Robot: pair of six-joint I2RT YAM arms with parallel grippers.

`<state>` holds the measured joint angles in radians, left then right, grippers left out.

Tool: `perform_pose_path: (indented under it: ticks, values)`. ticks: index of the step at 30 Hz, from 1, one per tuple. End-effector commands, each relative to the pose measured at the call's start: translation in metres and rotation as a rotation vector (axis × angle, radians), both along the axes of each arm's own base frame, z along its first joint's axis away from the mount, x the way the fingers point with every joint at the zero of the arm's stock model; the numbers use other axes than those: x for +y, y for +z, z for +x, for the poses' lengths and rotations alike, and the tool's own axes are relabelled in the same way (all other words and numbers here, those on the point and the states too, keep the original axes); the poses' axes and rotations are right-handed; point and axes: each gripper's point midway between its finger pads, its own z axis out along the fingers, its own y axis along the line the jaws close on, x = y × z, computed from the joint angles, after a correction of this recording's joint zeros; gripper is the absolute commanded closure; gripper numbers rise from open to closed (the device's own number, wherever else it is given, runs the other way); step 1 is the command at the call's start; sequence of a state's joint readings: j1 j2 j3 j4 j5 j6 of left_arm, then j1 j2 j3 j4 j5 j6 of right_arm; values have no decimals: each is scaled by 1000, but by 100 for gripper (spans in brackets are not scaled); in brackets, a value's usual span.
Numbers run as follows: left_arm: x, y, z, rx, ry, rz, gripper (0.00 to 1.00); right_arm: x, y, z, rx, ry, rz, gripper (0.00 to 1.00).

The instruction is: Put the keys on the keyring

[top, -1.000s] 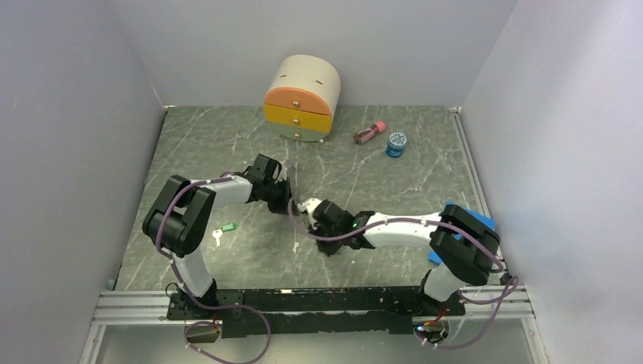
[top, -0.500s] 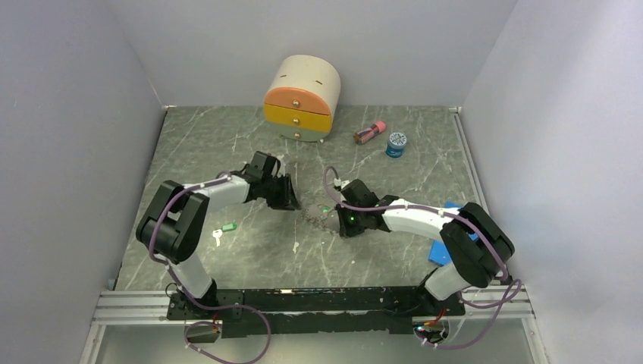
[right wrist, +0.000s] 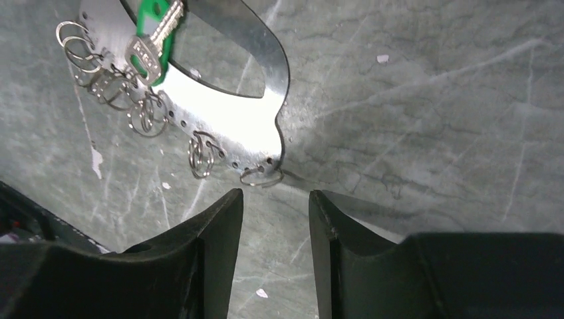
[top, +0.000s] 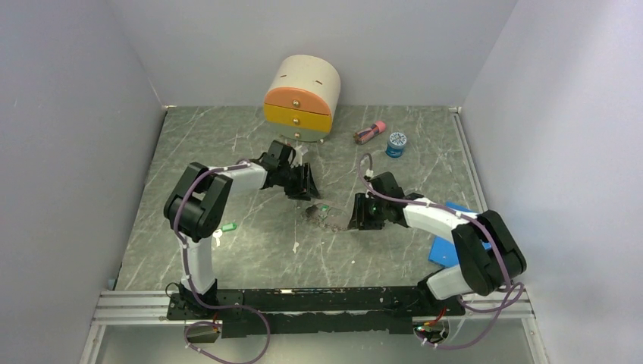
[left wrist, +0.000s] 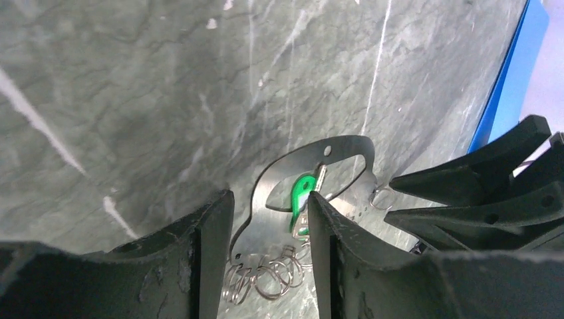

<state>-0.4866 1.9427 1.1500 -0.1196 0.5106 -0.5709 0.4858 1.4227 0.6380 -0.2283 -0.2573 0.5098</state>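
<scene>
The keyring (top: 317, 215) is a flat silvery metal piece with several small wire rings, and it lies on the marble table between my grippers. One green-headed key (left wrist: 300, 198) rests on it; this key also shows in the right wrist view (right wrist: 153, 34), on top of the metal piece (right wrist: 226, 113). A second green key (top: 228, 226) lies loose on the table at the left. My left gripper (left wrist: 266, 222) is open and empty just above the keyring's rings; in the top view it (top: 308, 192) sits to the upper left. My right gripper (right wrist: 275, 206) is open and empty, just short of the keyring's edge (top: 356, 216).
A round drawer unit (top: 302, 98) with orange and yellow drawers stands at the back. A pink tube (top: 370, 133) and a small blue jar (top: 396, 144) lie at the back right. A blue flat thing (top: 453, 241) lies under my right arm. A small white speck (top: 296, 246) lies in front.
The grippers were together over the table's middle; both have drawn apart. The left moved back and right, the right moved right. The keyring with one green key now lies free on the table.
</scene>
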Motion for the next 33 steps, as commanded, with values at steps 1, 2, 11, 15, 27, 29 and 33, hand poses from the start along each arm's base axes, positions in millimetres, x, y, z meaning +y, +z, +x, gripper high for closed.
perform_pose_path:
  ticks: [1,2,11,15,27,29,33]
  values:
    - [-15,2,-6,9,-35,-37,51,22,9,12,5,10,130,55]
    - [-14,1,-8,12,-31,-34,52,25,9,15,8,13,141,56]
    - [4,-2,-42,52,35,-16,64,46,12,59,-17,73,156,57]
    - [19,-3,-58,59,112,24,67,65,16,74,-2,120,210,58]
    - [11,12,-92,16,85,1,64,130,16,83,57,323,259,59]
    - [9,13,-93,-11,80,17,61,128,21,90,29,316,244,58]
    - [29,13,-92,-45,104,120,53,109,49,107,-74,263,222,50]
